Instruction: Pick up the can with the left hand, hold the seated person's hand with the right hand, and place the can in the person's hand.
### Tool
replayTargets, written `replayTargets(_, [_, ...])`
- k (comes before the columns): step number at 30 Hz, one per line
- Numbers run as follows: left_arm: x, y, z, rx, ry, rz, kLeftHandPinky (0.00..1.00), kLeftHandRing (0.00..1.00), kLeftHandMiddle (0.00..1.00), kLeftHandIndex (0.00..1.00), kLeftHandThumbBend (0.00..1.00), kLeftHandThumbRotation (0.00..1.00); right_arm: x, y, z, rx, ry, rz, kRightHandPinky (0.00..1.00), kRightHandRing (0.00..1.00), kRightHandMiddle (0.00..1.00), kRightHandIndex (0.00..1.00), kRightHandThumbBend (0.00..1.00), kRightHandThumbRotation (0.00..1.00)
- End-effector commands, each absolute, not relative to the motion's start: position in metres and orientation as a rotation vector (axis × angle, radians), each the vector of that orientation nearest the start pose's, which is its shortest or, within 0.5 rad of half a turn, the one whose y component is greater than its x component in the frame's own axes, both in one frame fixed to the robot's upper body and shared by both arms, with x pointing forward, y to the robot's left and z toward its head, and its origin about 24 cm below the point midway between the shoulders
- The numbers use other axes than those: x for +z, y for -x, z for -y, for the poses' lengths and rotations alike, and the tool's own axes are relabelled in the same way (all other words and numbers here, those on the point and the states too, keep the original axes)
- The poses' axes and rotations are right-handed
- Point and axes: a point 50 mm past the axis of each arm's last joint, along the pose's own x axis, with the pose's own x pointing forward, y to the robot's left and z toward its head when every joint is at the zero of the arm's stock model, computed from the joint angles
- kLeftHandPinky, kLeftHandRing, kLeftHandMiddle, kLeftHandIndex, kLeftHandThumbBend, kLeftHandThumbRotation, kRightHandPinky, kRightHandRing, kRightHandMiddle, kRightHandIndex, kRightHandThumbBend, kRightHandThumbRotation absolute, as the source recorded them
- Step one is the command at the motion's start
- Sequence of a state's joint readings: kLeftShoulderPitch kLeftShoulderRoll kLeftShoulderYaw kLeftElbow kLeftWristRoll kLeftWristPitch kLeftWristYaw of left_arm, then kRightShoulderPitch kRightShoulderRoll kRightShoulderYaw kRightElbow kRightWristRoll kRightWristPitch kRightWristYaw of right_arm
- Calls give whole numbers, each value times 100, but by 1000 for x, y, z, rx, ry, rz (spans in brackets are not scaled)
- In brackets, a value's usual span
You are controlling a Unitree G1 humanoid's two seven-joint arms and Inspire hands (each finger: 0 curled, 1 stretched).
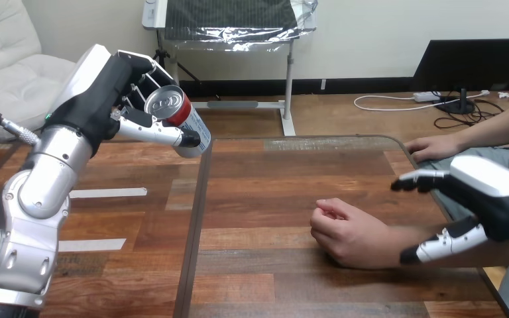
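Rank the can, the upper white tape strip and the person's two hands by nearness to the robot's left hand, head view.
1. can, gripped in the left hand.
2. upper tape strip, on the table's left.
3. person's fist, mid-table.
4. person's other hand, far right edge.

No words, numbers or signs can be read. The can has a red, white and blue label, but its print is too small to make out. The two white tape strips on the table show no writing that can be read.
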State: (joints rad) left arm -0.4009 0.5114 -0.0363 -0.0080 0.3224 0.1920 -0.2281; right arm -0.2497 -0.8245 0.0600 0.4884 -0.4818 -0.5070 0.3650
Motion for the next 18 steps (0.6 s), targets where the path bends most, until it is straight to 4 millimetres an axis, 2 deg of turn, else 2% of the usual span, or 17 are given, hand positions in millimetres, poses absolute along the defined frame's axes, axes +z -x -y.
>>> replayTargets(1, [188, -321, -206, -81, -851, 251, 25, 31, 37, 41, 73, 0, 108, -294, 288, 503, 1353, -3, 86, 85, 86, 85, 100, 41])
replayTargets(18, [187, -321, -206, -81, -834, 251, 26, 33, 38, 41, 73, 0, 97, -292, 284, 591, 1350, -92, 87, 86, 87, 87, 100, 32])
